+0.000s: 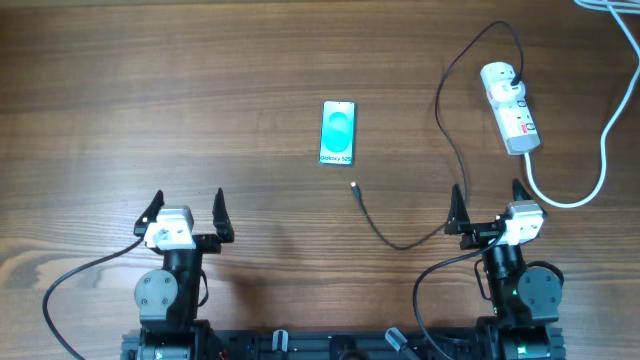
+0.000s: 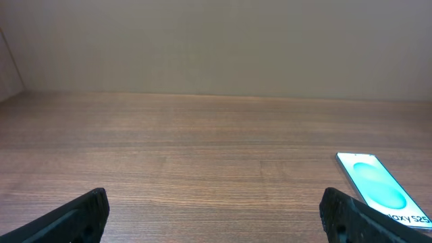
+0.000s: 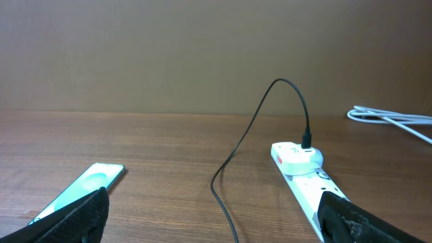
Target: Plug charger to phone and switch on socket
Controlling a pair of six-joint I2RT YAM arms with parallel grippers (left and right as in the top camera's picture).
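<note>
The phone (image 1: 338,132) lies face up mid-table, its teal screen lit; it also shows in the left wrist view (image 2: 381,189) and the right wrist view (image 3: 84,185). The charger's black cable (image 1: 400,240) runs from its connector tip (image 1: 355,186), just below the phone, past my right gripper and up to its white plug (image 1: 499,75), seated in the socket (image 1: 515,120) at the back right. The cable (image 3: 226,196), plug (image 3: 297,156) and socket (image 3: 317,196) show in the right wrist view. My left gripper (image 1: 185,212) and right gripper (image 1: 487,198) are both open and empty near the front edge.
The socket's thick white cord (image 1: 590,170) loops along the right side of the wooden table (image 1: 150,100) and off the back right corner; it shows too in the right wrist view (image 3: 391,120). A plain wall stands behind the table's far edge.
</note>
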